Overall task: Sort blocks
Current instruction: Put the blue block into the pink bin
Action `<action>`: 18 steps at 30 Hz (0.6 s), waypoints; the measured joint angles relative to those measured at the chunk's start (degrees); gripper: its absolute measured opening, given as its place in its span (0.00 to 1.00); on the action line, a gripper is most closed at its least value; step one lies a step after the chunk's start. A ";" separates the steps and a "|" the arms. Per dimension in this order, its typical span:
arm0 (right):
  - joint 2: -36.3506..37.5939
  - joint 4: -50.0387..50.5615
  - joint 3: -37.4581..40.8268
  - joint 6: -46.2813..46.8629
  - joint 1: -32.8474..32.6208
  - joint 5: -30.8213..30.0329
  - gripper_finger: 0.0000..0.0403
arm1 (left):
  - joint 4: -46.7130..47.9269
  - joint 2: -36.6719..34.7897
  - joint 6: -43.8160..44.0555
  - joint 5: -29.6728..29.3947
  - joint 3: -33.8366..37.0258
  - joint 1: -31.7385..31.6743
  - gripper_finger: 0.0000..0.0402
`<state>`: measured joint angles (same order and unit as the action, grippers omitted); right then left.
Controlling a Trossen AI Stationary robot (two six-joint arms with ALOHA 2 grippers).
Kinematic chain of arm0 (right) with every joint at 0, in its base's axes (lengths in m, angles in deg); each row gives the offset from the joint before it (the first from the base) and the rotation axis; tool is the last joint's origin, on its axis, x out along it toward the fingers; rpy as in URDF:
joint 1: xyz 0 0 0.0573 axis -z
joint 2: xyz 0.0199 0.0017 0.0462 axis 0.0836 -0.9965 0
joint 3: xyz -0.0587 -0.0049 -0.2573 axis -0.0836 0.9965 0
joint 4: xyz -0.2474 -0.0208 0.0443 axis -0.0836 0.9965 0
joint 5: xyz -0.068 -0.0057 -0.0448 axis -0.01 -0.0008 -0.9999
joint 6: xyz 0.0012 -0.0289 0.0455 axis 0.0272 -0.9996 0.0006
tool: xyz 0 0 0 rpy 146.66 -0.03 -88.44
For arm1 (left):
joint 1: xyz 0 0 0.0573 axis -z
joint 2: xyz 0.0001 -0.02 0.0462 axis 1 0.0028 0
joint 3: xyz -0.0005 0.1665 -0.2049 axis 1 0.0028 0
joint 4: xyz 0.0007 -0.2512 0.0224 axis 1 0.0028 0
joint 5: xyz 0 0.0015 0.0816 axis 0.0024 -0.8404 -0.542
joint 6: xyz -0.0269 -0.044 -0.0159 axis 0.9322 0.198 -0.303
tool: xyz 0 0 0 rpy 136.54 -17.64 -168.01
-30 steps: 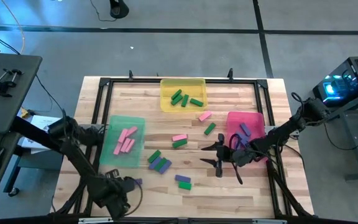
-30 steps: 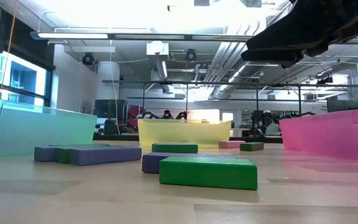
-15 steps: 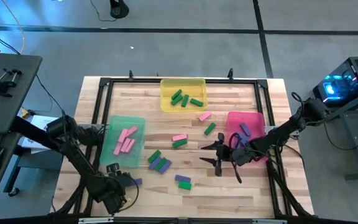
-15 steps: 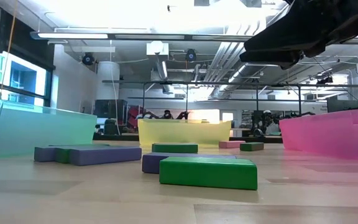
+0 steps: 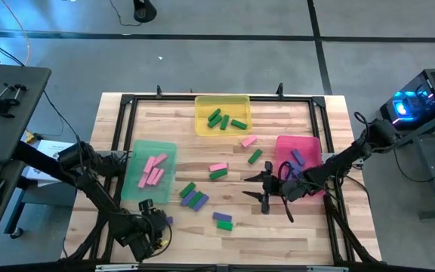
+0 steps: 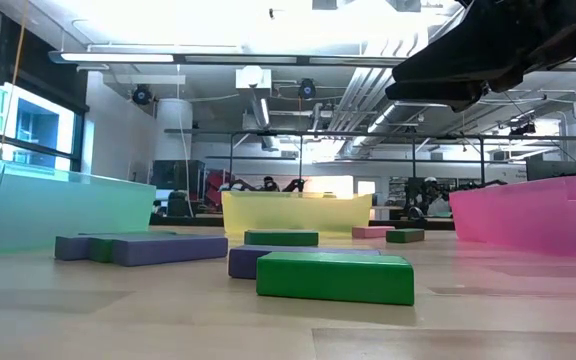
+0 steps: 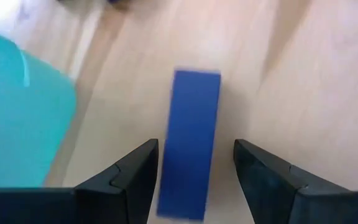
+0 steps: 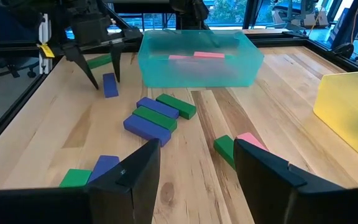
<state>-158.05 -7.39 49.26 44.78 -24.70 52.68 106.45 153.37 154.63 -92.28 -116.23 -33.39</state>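
No brand, label or writing is legible anywhere around me.

The wooden table (image 5: pixel 278 234) spreads under both my arms, with a black frame along its edges. On it sit three trays: the green tray (image 5: pixel 136 190) on my left side, holding pink blocks (image 5: pixel 152 170); the yellow tray (image 5: pixel 202 125) at the far edge, holding green blocks (image 5: pixel 223 119); and the pink tray (image 5: pixel 308 146) on my right side, with blue-purple blocks (image 5: pixel 297 157) inside it.

Loose blocks lie on the bare wood between the trays: a pink block (image 5: pixel 248 140) and a green one (image 5: pixel 254 156) near the yellow and pink trays, a pink-and-green pair (image 5: pixel 217 171) in the middle, a cluster of green and blue-purple bars (image 5: pixel 192 196) beside the green tray, and a blue-purple and green pair (image 5: pixel 223 220) nearer the front edge.

My right gripper (image 5: pixel 265 189) hovers over the wood just beside the pink tray, its jaws spread apart and holding nothing.

My left gripper (image 7: pixel 196 177) is low at the near-left part of the table, close to a corner of the green tray. Its jaws stand apart, one on each side of a blue block (image 7: pixel 193 140) lying flat on the wood. The fingers (image 7: pixel 132 177) are clear of the block's sides, so I am straddling it, not gripping it.
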 joint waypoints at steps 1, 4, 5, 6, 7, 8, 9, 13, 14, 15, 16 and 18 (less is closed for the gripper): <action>0.01 0.00 0.00 0.00 0.00 0.00 0.47 | 0.09 0.00 -0.01 -0.02 -0.01 -0.34 0.50; 0.00 0.00 0.00 0.00 0.00 0.00 0.47 | -1.19 0.00 -1.68 0.99 0.04 -1.40 0.49; 0.00 0.00 0.00 0.00 0.00 0.00 0.47 | -1.84 0.00 -2.44 1.28 0.04 -1.82 0.48; 0.00 0.00 0.00 -0.02 0.00 0.00 0.47 | -2.23 0.00 -3.31 1.65 0.04 -2.24 0.47; 0.01 0.01 0.00 -0.02 0.00 0.00 0.47 | -2.45 0.00 -4.13 2.22 0.04 -2.74 0.45; 0.00 0.01 0.00 -0.02 0.00 0.00 0.47 | -2.77 0.00 -4.86 2.92 0.04 -3.26 0.42; 0.00 0.00 0.00 -0.02 0.00 0.00 0.47 | -2.99 -0.02 -5.47 3.56 0.04 -3.78 0.39; 0.00 0.02 0.00 -0.02 0.00 0.00 0.47 | -4.57 -0.13 -8.32 6.14 -0.05 -6.17 0.23; 0.00 0.02 0.00 -0.02 0.00 0.00 0.47 | -5.37 -0.19 -9.24 6.39 -0.05 -6.94 0.19; 0.00 0.02 0.00 -0.02 0.00 0.00 0.47 | -6.73 -0.20 -9.87 6.40 -0.05 -7.83 0.16; 0.00 0.02 0.00 -0.02 0.00 0.02 0.47 | -8.08 -0.09 -10.75 6.32 -0.29 -8.74 0.16; 0.00 0.02 0.00 -0.02 0.00 0.70 0.47 | -9.64 0.01 -13.97 5.61 -1.39 -10.41 0.16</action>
<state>-158.05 -7.37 49.26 44.76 -24.70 53.38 96.81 153.38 140.66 -86.67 -117.62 -43.80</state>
